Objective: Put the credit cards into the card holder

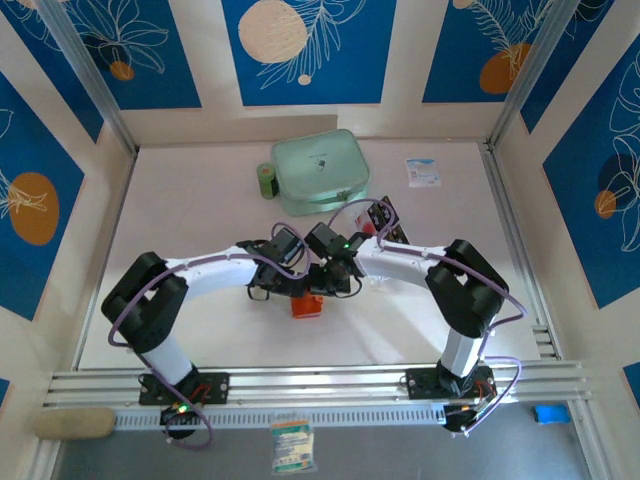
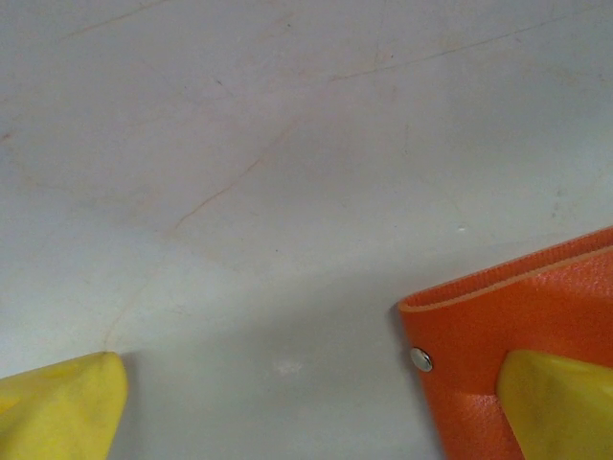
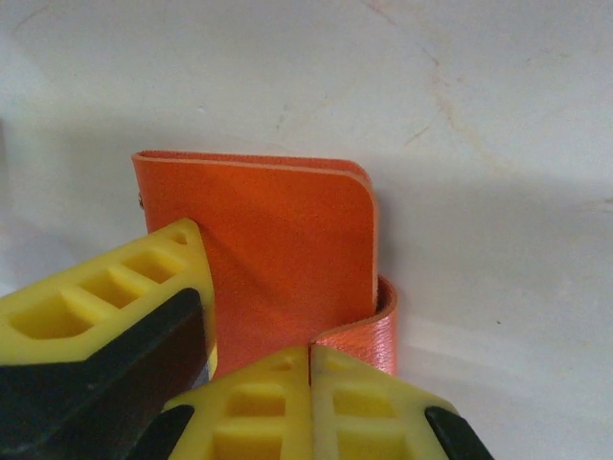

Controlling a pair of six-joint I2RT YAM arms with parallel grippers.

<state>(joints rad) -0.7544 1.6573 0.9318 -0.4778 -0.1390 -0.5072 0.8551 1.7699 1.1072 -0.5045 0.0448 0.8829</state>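
Note:
The card holder (image 1: pixel 307 306), a small orange-red fold-over wallet, lies on the white table between the two arms. In the right wrist view the card holder (image 3: pixel 278 240) has its top flap lying flat and a lower flap curling up at the right. My right gripper (image 3: pixel 309 356) is shut, fingertips together against the flap's near edge; whether any flap is pinched does not show. My left gripper (image 2: pixel 306 412) is wide open, one finger (image 2: pixel 560 402) over the card holder (image 2: pixel 517 316) beside its metal snap (image 2: pixel 420 360), the other finger (image 2: pixel 57 407) over bare table. A black and red box lies behind the right arm.
A large mint-green zip case (image 1: pixel 320 170) sits at the back middle with a small green roll (image 1: pixel 267 180) to its left. A white-and-blue packet (image 1: pixel 422 172) lies at the back right. The left gripper's yellow finger (image 3: pixel 124 287) crosses the wallet's left side.

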